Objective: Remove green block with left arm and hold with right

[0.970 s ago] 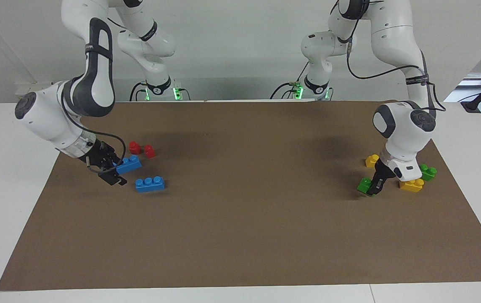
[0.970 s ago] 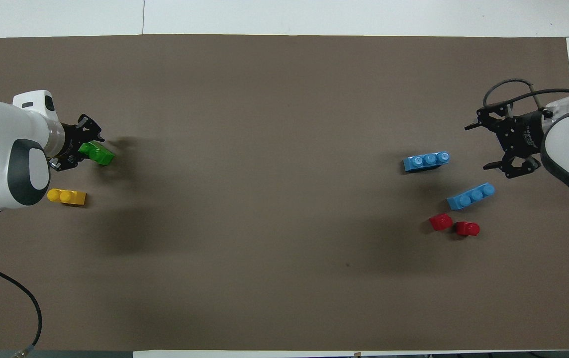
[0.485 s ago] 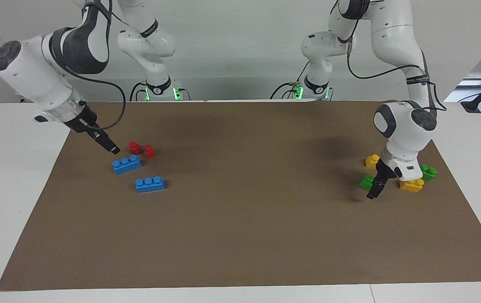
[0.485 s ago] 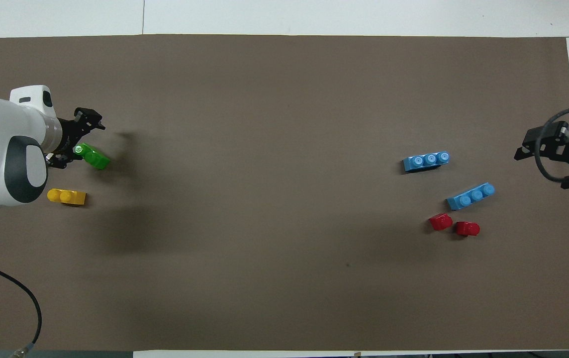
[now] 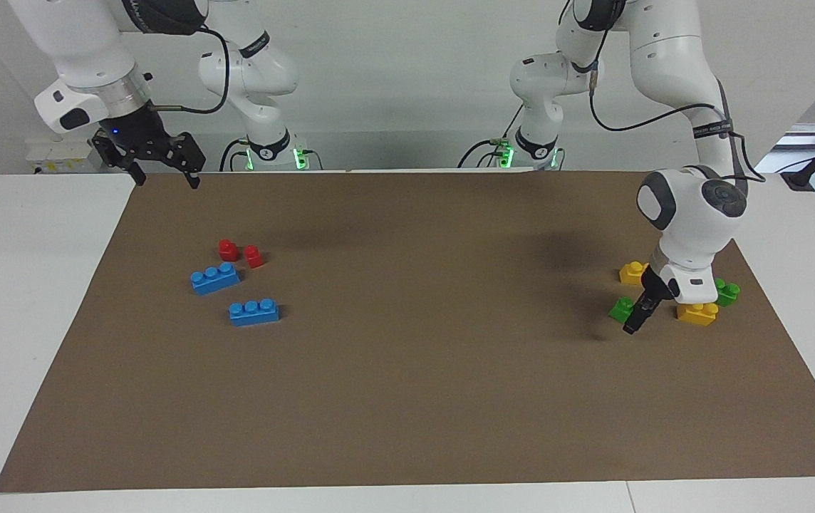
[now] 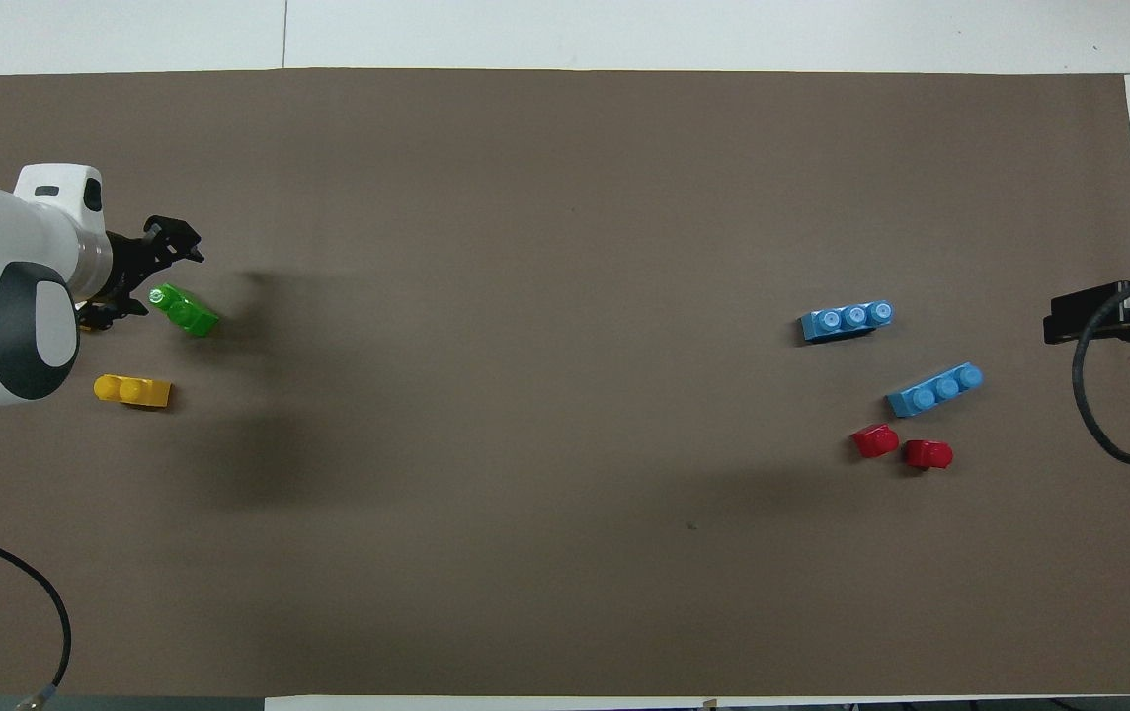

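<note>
The green block (image 5: 620,308) (image 6: 186,311) lies on the brown mat (image 5: 414,356) at the left arm's end, with nothing gripping it. My left gripper (image 5: 637,312) (image 6: 146,277) hangs open right beside it, angled down, one fingertip (image 5: 630,327) just in front of the block. My right gripper (image 5: 165,178) is raised high and open with nothing in it, over the middle of the mat's right edge.
Two yellow bricks (image 5: 632,271) (image 5: 697,313) and a darker green brick (image 5: 726,291) lie close around the left gripper. Two blue three-stud bricks (image 5: 215,278) (image 5: 254,311) and two red pieces (image 5: 228,249) (image 5: 253,256) lie at the right arm's end.
The left gripper has opened and let go of the green block, which now rests on the mat. The right arm has lifted away from the blue bricks, up toward its base.
</note>
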Motion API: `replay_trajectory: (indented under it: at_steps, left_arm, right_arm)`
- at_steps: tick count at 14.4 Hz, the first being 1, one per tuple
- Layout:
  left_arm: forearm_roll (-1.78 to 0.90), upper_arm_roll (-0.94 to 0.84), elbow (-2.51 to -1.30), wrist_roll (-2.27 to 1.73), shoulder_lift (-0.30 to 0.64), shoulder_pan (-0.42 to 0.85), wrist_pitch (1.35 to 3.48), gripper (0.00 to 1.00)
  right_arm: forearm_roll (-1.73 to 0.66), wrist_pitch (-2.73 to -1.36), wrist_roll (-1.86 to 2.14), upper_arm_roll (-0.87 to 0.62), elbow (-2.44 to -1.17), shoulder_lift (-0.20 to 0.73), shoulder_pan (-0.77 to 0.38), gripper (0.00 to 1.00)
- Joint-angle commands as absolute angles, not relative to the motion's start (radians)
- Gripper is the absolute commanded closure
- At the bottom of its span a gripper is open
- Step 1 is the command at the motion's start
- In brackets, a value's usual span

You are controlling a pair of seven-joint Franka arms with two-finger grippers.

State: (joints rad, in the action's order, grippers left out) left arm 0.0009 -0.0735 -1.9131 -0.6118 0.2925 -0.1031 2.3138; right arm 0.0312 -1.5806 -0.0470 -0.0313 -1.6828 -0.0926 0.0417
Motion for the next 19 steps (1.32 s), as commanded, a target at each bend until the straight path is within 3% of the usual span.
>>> replay_trajectory:
  at_steps: [1,8,15,19]
  left_arm:
    - [0.018,-0.075,-1.882,-0.506,0.218,-0.112,2.174,0.00]
    - [0.018,-0.075,-1.827,-0.273,0.046,-0.110,1.938,0.00]
    - [0.017,-0.089,-1.677,-0.072,-0.021,-0.094,1.668,0.00]
    - [0.015,-0.103,-1.661,-0.022,-0.057,-0.094,1.634,0.00]
  right_arm:
    - [0.057,-1.582,-0.021,-0.038,-1.658,-0.074,0.035,0.00]
    - [0.035,-1.594,-0.066,-0.037,-1.675,-0.078,0.058,0.00]
    - [-0.048,-1.594,-0.129,-0.032,-1.680,-0.081,0.061,0.00]
    - [-0.046,-1.592,-0.121,-0.032,-1.697,-0.081,0.061,0.00]
